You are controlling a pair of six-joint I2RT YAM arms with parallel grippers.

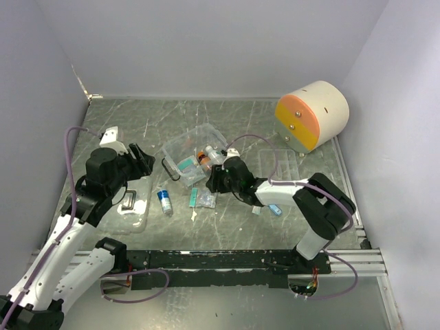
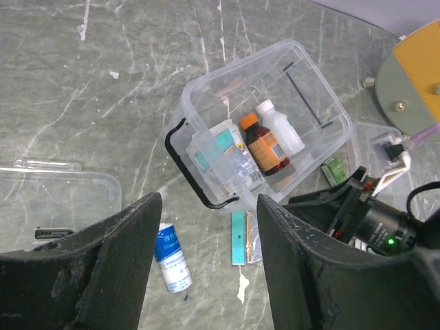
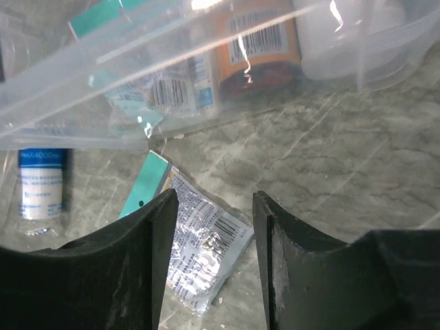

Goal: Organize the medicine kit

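We see the medicine kit (image 2: 240, 64), a clear rectangular plastic box with a black handle, standing mid-table on the grey veined table (image 2: 103, 103). Inside lie a brown bottle (image 2: 267, 148) with an orange cap and a barcode label, and a smooth white bottle (image 2: 280, 128). Just beside the box are a crinkly foil sachet (image 3: 199, 240) with a barcode and a blue-and-white tube (image 3: 41, 182) reading "4000". The left gripper (image 2: 208, 206) has its fingers apart and empty. The right gripper (image 3: 214, 199) has its fingers spread above the sachet, clamping nothing.
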